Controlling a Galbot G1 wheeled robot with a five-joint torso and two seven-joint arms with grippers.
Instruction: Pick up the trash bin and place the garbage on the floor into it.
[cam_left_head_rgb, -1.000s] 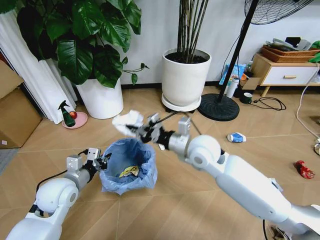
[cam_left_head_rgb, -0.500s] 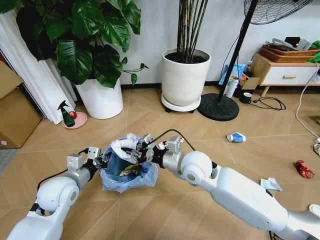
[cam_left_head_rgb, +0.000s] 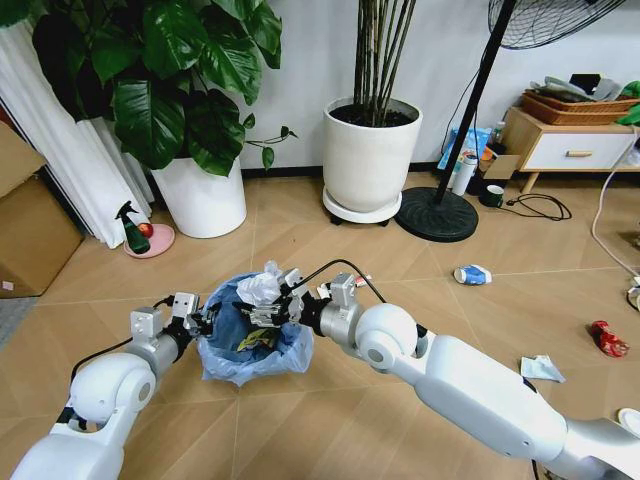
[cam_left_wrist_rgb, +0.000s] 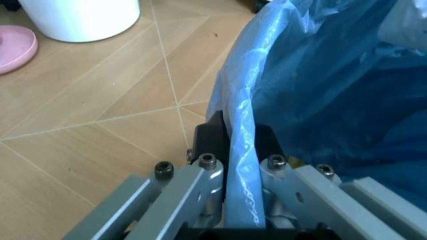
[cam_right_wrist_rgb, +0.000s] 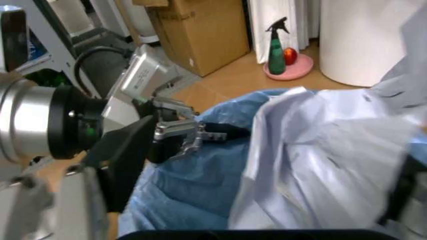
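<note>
The trash bin (cam_left_head_rgb: 252, 345), lined with a crinkly light-blue bag, sits low in front of me. My left gripper (cam_left_head_rgb: 197, 320) is shut on its left rim. In the left wrist view the bag's edge (cam_left_wrist_rgb: 241, 131) runs between the fingers of that gripper (cam_left_wrist_rgb: 233, 150). My right gripper (cam_left_head_rgb: 268, 308) is over the bin's mouth, opening to let go of a crumpled white paper wad (cam_left_head_rgb: 259, 288); the wad (cam_right_wrist_rgb: 320, 150) looms close in the right wrist view above the blue bag (cam_right_wrist_rgb: 193, 195). A yellow peel scrap (cam_left_head_rgb: 255, 340) lies inside the bin. On the floor (cam_left_head_rgb: 330, 420) to the right lie a blue-white can (cam_left_head_rgb: 472, 274), a red wrapper (cam_left_head_rgb: 608, 340) and a white paper scrap (cam_left_head_rgb: 541, 368).
Two big white plant pots (cam_left_head_rgb: 203, 196) (cam_left_head_rgb: 371, 155) stand behind the bin, with a fan's black base (cam_left_head_rgb: 437, 214) to their right. A spray bottle (cam_left_head_rgb: 132, 230) and a cardboard box (cam_left_head_rgb: 30, 235) are at the left. A low cabinet (cam_left_head_rgb: 570, 140) and cables (cam_left_head_rgb: 540, 207) are far right.
My right gripper has brought the paper wad down from above and behind the bin to the bin's mouth. The left gripper has kept its hold on the rim.
</note>
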